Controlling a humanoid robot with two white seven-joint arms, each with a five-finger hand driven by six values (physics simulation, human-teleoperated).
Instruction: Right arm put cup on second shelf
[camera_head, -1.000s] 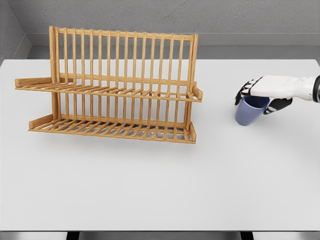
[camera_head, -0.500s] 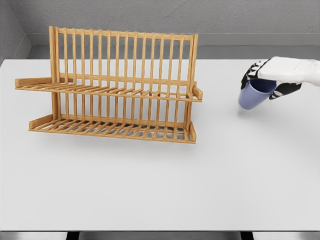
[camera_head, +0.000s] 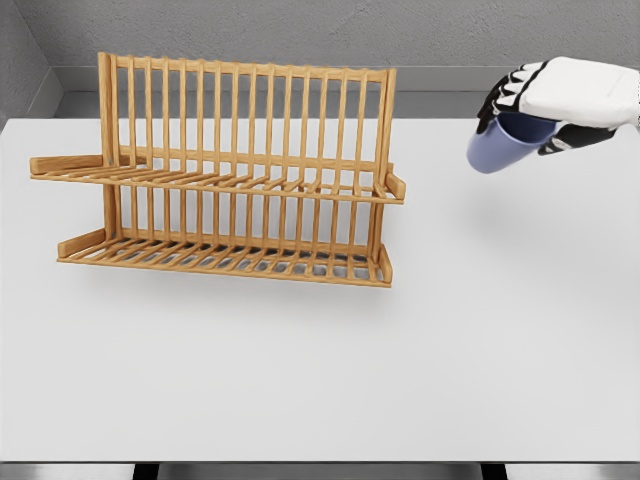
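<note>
The black-padded fingers of the right hand are curled around the rim of the blue cup, clamping it. The cup hangs below the fingers, tilted, clear of the white table. The white forearm runs level from the hand toward the right edge. Well to the left of the fingers stands the wooden rack; its upper shelf sits slightly lower than the cup.

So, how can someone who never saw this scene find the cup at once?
Start at the wooden rack on the white table, then look right. The cup hangs above the table, tilted, in the right hand. It is the only blue thing.
</note>
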